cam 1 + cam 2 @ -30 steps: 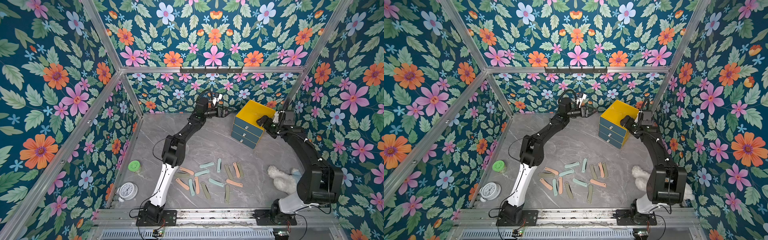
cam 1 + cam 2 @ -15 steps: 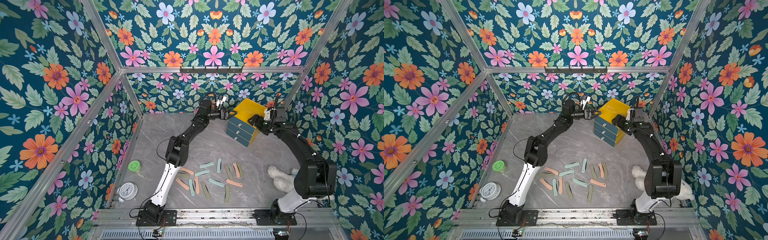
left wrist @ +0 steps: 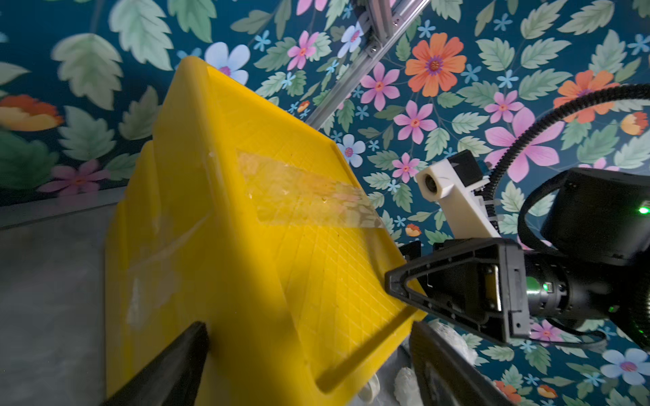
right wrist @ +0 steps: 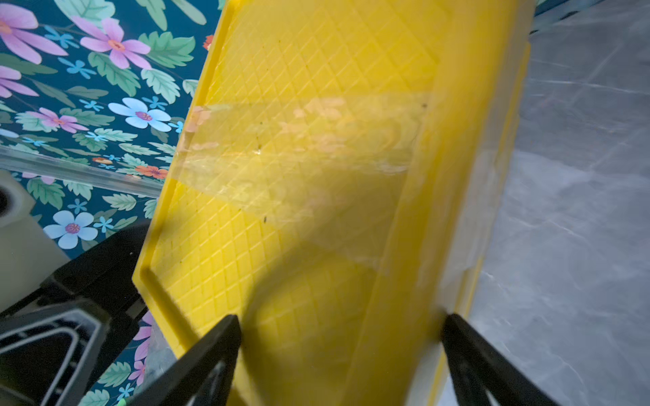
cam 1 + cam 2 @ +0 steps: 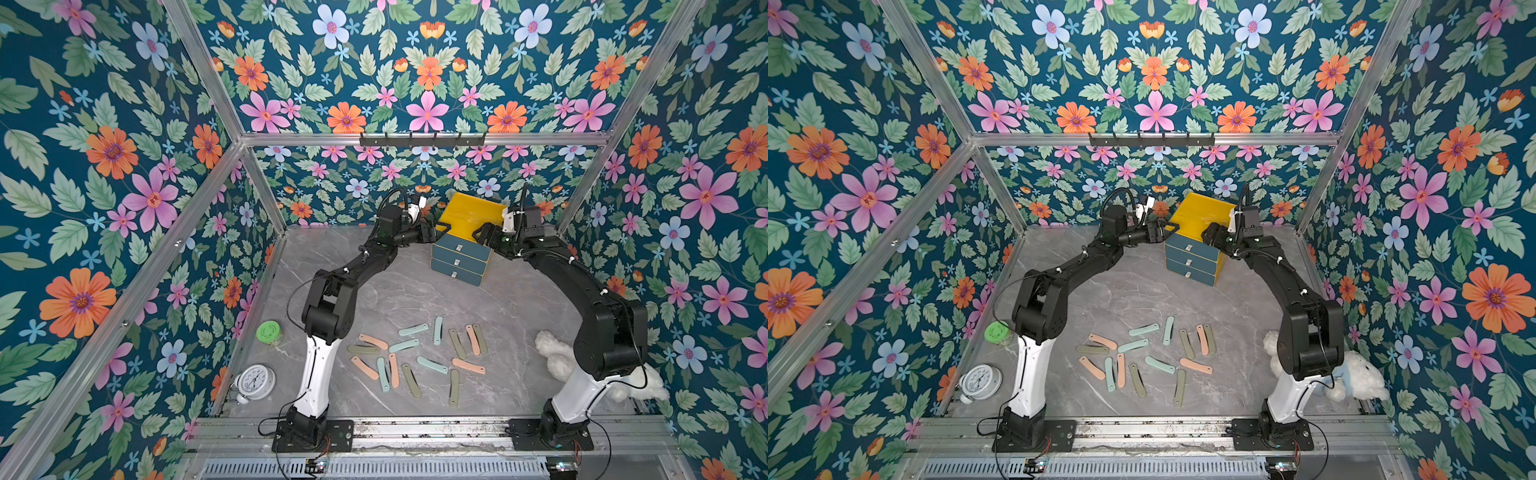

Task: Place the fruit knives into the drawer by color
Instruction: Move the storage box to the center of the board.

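Observation:
The drawer [image 5: 468,212] is a yellow cabinet with three shut teal fronts, standing at the back of the table. My left gripper [image 5: 436,231] is open at its top left corner; the left wrist view shows a gap between one finger [image 3: 446,369] and the cabinet [image 3: 246,211]. At the top right edge my right gripper [image 5: 482,237] is open wide, its fingers [image 4: 211,351] straddling the yellow edge [image 4: 316,105]. The fruit knives [image 5: 432,364], several in pink, mint and olive, lie scattered at the front centre.
A green-lidded jar [image 5: 269,332] and a white clock [image 5: 254,381] sit by the left wall. A white plush toy [image 5: 557,357] lies beside the right arm's base. A black hook rail [image 5: 422,139] hangs on the back wall.
The drawer has slid left and turned, and my right gripper came along with it. My left gripper has reached the cabinet's left corner. Both pairs of jaws have narrowed a little.

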Robot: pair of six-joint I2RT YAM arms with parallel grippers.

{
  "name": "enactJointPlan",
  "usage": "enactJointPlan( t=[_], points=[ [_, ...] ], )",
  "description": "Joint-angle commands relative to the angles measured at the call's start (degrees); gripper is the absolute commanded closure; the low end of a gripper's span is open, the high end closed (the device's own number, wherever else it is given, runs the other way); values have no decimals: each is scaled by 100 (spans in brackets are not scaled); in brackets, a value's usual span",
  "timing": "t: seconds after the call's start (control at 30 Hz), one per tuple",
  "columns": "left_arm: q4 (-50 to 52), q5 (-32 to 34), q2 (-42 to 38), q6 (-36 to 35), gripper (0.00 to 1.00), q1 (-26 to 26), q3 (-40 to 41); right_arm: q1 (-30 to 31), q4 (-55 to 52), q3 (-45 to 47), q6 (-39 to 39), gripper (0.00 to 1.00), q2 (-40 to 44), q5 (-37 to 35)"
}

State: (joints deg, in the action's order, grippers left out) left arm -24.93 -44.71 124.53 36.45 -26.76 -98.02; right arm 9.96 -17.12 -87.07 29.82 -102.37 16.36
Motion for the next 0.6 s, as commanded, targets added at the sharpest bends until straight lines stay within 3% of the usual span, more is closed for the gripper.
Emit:
enactJointPlan(
  t=[0.0,0.3,0.57],
  points=[
    [-438,-297,-660,-155,9,39,786,387,-130,-179,129,11,-367,737],
    [-276,589,-2428,-160,13,733,3008,1340,79,-1276,501,16,-1409,815],
    [602,1517,-3799,-383,13,995,4117,1914,26,-2299,703,17,-2200,969]
  ],
)
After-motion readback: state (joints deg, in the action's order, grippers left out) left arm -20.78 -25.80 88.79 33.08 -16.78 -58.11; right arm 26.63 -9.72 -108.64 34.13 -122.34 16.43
